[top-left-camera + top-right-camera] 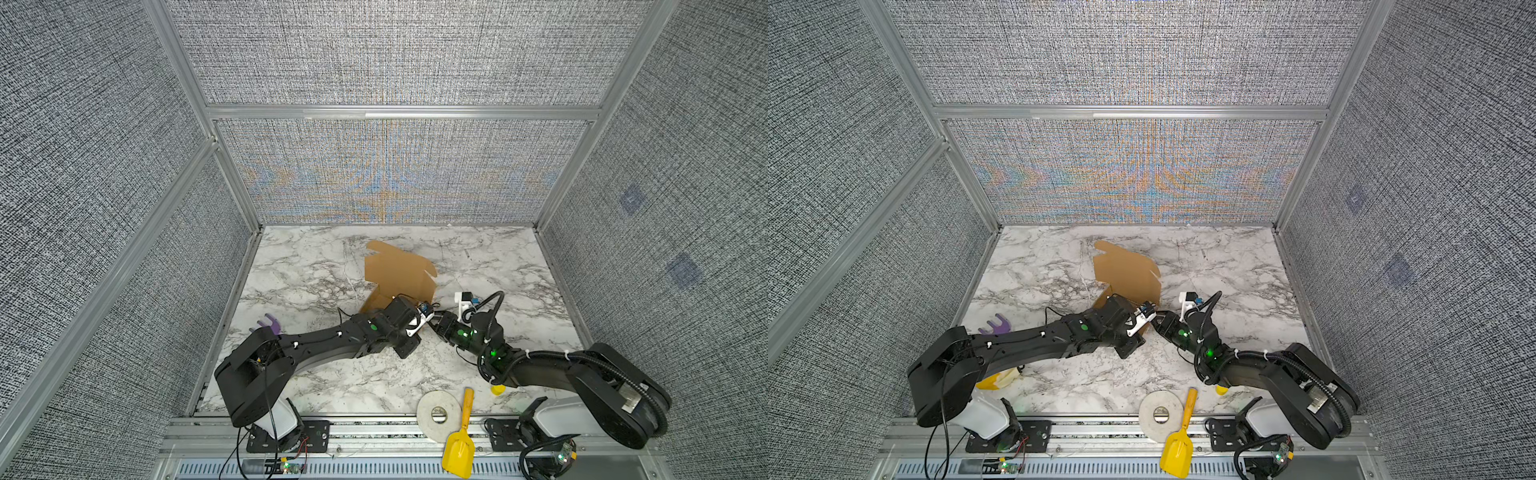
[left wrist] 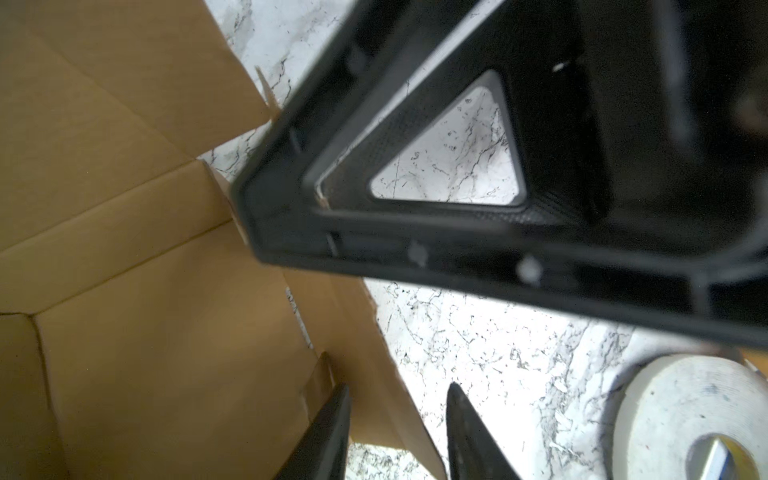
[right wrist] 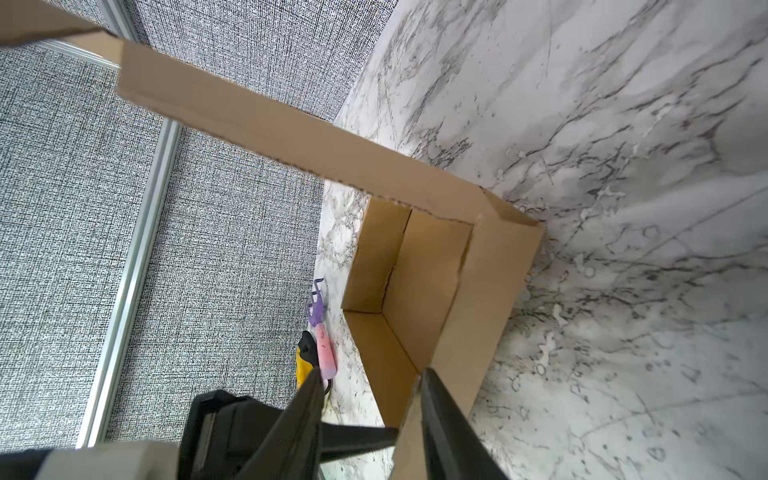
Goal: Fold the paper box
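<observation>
Right wrist view: the paper box [image 3: 415,266] stands on the marble table [image 3: 623,208], only partly shaped. Two low walls meet at a corner, a short flap is tucked inside that corner, and a long strip of cardboard runs up and away above them. The right claw [image 3: 372,372] straddles the near end of one wall with its fingers spread. One finger [image 3: 444,424] lies against the wall's outer face and the other stands apart from the cardboard, so nothing is pinched.

In the left wrist view the left claw [image 2: 399,390] also has its fingers apart. A brown flap of the box [image 2: 145,291] shows in the gap between them, but I cannot tell whether either finger touches it.

In both top views the box [image 1: 399,270] [image 1: 1127,272] sits about mid-table, with a broad panel tilted up toward the back wall. Both arms reach in from the front, and their claws meet at the box's near right corner.

A white tape roll [image 1: 439,413] lies at the front edge of the table, with a yellow scoop [image 1: 457,449] just beside it, both well apart from the box. A purple forked toy [image 1: 270,322] lies near the left edge beside the left arm, and a small yellow cap [image 1: 497,389] sits under the right arm.
</observation>
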Robot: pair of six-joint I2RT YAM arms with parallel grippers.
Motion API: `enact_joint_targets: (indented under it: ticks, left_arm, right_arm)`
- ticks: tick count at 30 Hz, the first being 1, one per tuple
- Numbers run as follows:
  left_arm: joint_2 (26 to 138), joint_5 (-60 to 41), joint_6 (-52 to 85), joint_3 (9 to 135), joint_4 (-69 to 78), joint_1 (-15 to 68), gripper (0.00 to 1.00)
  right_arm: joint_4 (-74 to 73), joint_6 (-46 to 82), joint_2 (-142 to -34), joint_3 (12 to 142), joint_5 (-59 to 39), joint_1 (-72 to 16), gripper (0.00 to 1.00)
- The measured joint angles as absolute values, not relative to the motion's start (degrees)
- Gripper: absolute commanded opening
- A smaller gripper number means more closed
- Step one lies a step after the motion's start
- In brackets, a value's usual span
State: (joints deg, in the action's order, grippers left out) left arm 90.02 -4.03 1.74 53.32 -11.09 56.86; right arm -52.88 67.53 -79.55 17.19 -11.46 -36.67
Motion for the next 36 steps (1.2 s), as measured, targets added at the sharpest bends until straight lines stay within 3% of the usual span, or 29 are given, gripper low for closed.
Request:
enact_joint_targets:
  ticks: [14,25,36]
  left_arm:
    - [89.86,-3.01,1.76,53.45,-10.70,56.86,0.04]
    - [89.27,-1.67,3.60,53.17,-9.39,54.87,0.02]
    - [92.07,-5.91,7.14,55.99,-8.71,50.00,0.02]
  right_arm:
    - [-52.77,67.20,-77.38,17.15,-11.44,-36.34,0.40]
    - [-50.33,66.83,-71.40,15.29,-10.94,-36.34,0.41]
    - [-28.23,63.31,-44.23,10.83,-3.46,-37.10,0.50]
